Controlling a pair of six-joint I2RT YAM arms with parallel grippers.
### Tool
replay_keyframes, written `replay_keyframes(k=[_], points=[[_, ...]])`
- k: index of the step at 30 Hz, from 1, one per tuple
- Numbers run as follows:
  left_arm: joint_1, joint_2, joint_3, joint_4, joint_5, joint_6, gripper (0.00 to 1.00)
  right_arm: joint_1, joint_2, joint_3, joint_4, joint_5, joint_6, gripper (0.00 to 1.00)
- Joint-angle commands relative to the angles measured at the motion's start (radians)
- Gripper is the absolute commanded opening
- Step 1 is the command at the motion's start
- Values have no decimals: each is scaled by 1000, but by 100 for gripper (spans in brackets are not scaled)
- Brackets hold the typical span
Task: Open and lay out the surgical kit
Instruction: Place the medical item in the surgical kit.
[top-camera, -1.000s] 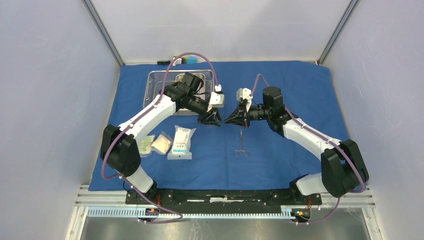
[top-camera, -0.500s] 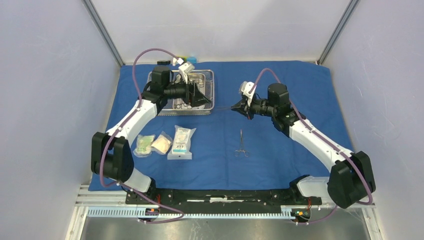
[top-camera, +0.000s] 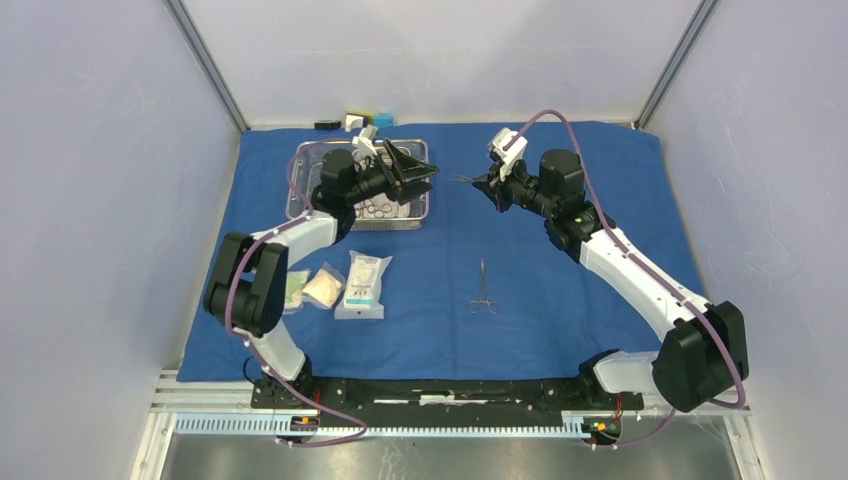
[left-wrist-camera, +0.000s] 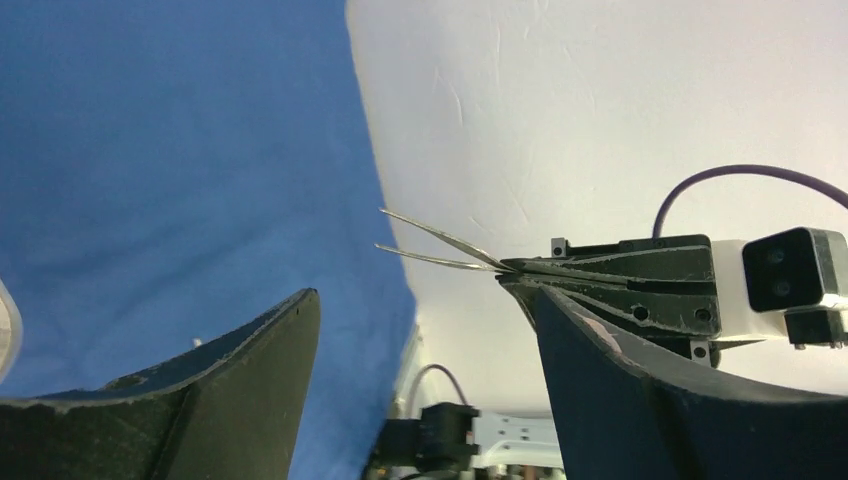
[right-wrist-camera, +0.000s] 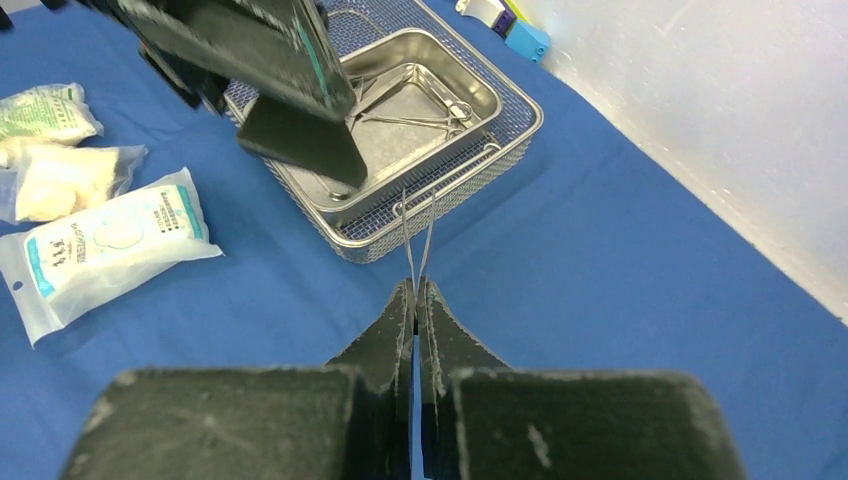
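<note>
- The top camera, above and behind the arm bases, looks down over the whole blue cloth (top-camera: 560, 270).
- The left wrist camera, turned sideways, looks out through the left gripper (left-wrist-camera: 420, 300) at the right gripper (left-wrist-camera: 508, 268), very near.
- The right wrist camera looks down along a thin steel instrument (right-wrist-camera: 407, 240) at the wire basket (right-wrist-camera: 470, 175); the top view shares this basket.

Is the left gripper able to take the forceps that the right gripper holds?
Probably yes: the left gripper is open and faces the free tips of the forceps, with nothing between them.
</note>
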Motion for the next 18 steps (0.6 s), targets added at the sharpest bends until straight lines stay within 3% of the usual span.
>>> replay_keyframes(k=[1, 12, 18], points=[[-57, 45, -19, 225, -55, -303, 84, -2, 0, 7, 79, -6, 77, 1], [-104, 93, -14, 261, -94, -415, 82, -2, -15, -46, 128, -13, 92, 0], [-131, 173, 18, 318, -95, -515, 74, -3, -25, -69, 157, -46, 107, 1]])
